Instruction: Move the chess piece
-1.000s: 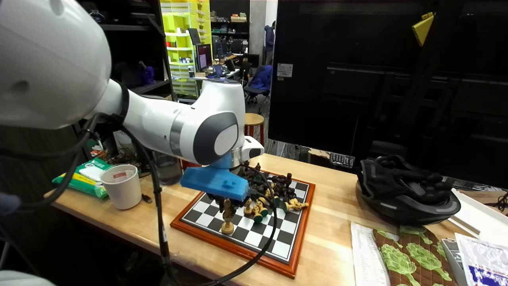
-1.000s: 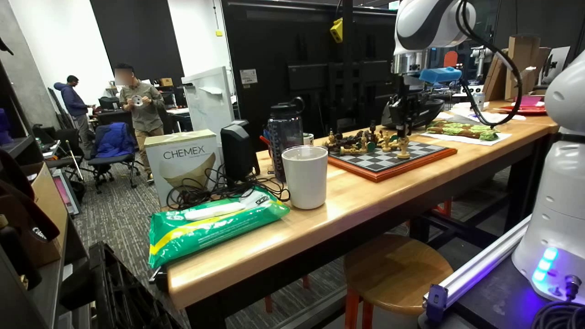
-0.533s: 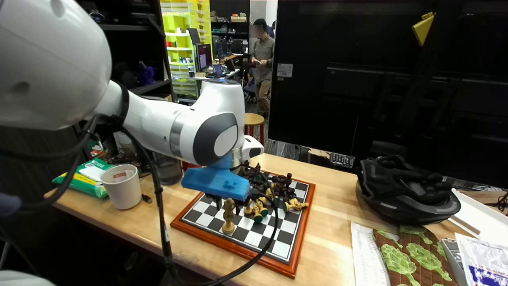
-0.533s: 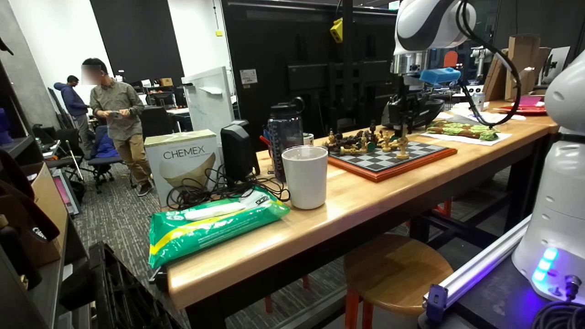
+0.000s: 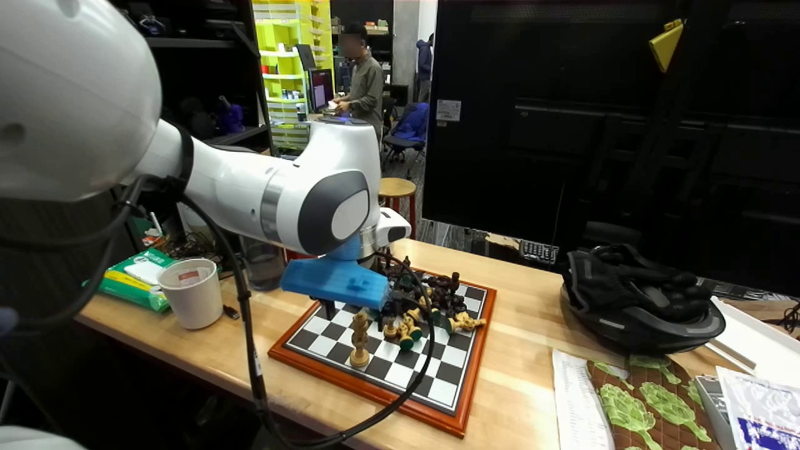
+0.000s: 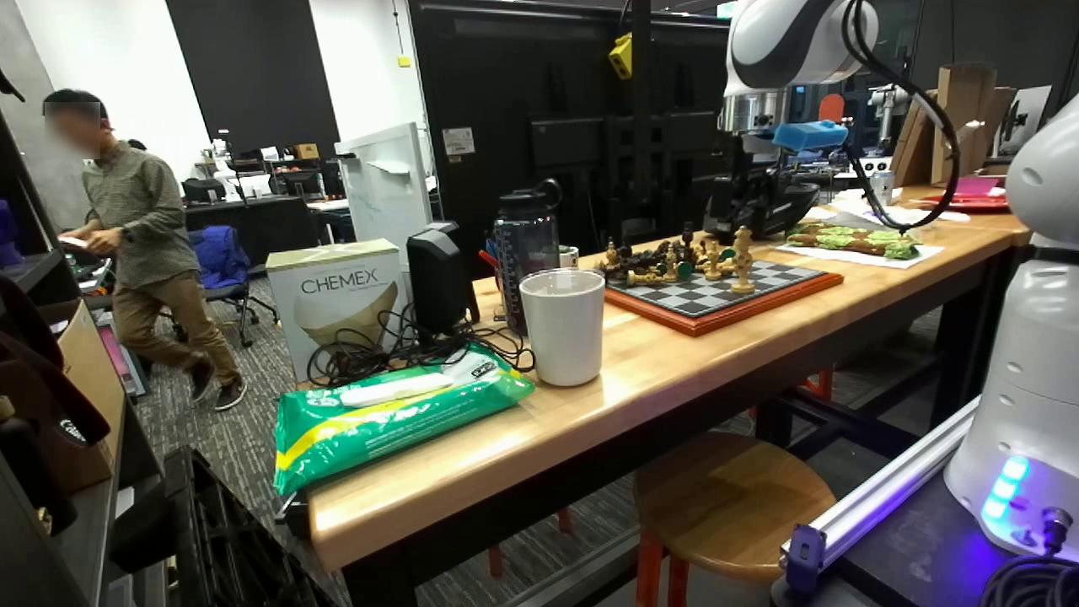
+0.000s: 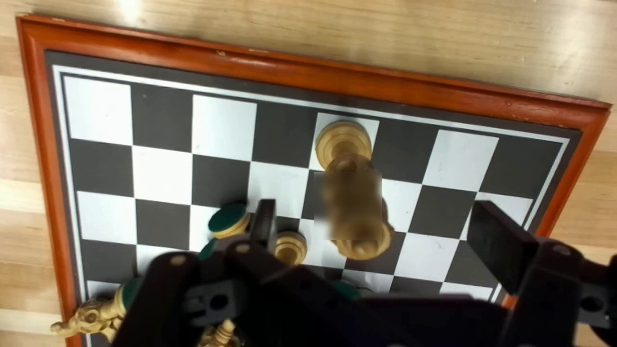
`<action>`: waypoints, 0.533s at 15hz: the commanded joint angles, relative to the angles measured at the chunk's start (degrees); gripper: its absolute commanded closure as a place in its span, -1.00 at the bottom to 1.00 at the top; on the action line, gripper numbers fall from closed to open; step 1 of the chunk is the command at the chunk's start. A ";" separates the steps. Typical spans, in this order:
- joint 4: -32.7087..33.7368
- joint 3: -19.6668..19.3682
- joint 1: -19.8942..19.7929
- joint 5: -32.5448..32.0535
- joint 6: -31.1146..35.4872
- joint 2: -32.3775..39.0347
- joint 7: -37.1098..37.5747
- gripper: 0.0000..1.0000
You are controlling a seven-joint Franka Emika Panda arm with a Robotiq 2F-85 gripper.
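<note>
1. Pale butcher-block wooden table [image 5: 525, 337]. Bears everything below save items 2 and 5.

2. White robot arm with grey joint covers [image 5: 250, 187]. Reaches over item 3; any low sideways travel could sweep items 6 to 8.

3. Black-and-white chessboard with red-brown wooden frame [image 7: 289, 67]. Lies flat on the table.

4. Heap of dark brown chess pieces [image 5: 441, 296]. Toward one o'clock of the board in an exterior view.

5. Black two-fingered gripper [image 7: 376, 219]. Fingers spread wide, holding nothing. In an exterior view they merge with a dark background; fingertip height is hard to judge, so a misread descent could strike item 6's head.

6. Tall cream-coloured turned chess piece [image 5: 359, 340]. Upright on a white square of the outer row, toward the board's eight o'clock in an exterior view; in the wrist view it shows between the fingers, seemingly touching neither. Whether awaiting a grasp or already placed, cannot tell. Narrow for its height, it would likely topple if one finger met it first.

7. Fallen cream-coloured piece with round green base [image 7: 229, 221]. Eight o'clock of item 6's base, wrist view; may roll if nudged.

8. Short cream-coloured round piece [image 7: 290, 246]. Seven o'clock of that same base, near one finger; a straight descent there could tip it.
</note>
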 commanded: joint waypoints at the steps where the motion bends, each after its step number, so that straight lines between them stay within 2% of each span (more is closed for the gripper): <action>1: 0.46 0.64 1.44 1.71 -4.76 -3.39 -0.45 -1.00; 8: 2.62 3.60 1.81 1.72 -11.08 -6.97 4.67 -1.00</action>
